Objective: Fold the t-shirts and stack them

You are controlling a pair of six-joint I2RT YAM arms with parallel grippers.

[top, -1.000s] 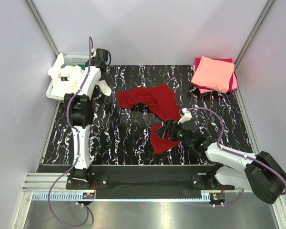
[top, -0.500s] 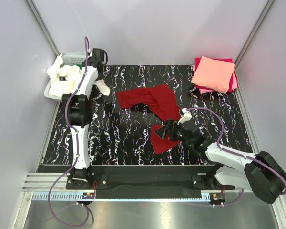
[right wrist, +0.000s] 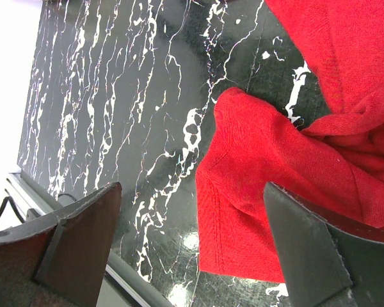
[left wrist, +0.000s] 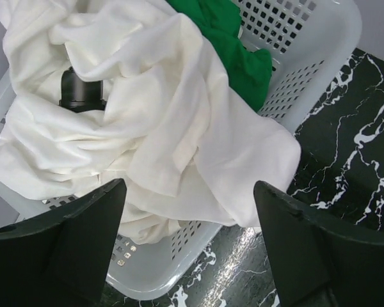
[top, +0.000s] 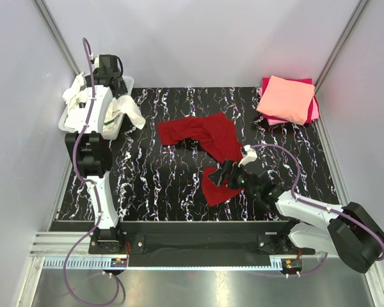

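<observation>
A dark red t-shirt (top: 201, 135) lies crumpled mid-table, one corner (right wrist: 269, 179) nearest me. My right gripper (top: 225, 174) hovers open over that corner (right wrist: 192, 188), holding nothing. A white t-shirt (left wrist: 147, 121) fills the white lattice basket (left wrist: 333, 38) at the back left and hangs over its rim (top: 132, 112). A green t-shirt (left wrist: 233, 38) lies under it. My left gripper (left wrist: 189, 211) stands open above the white cloth and the basket's edge, nothing between its fingers. A folded salmon pink t-shirt (top: 288, 97) rests on a magenta one (top: 315, 110) at the back right.
The basket (top: 110, 132) sits on the table's back-left corner against the left wall. Grey walls close in the black marbled table (top: 153, 185) on three sides. A metal rail (top: 198, 227) runs along the near edge.
My left arm has swung back and to the left over the basket, and its jaws have come open off the white cloth. The basket has shifted slightly. The right arm has not moved.
</observation>
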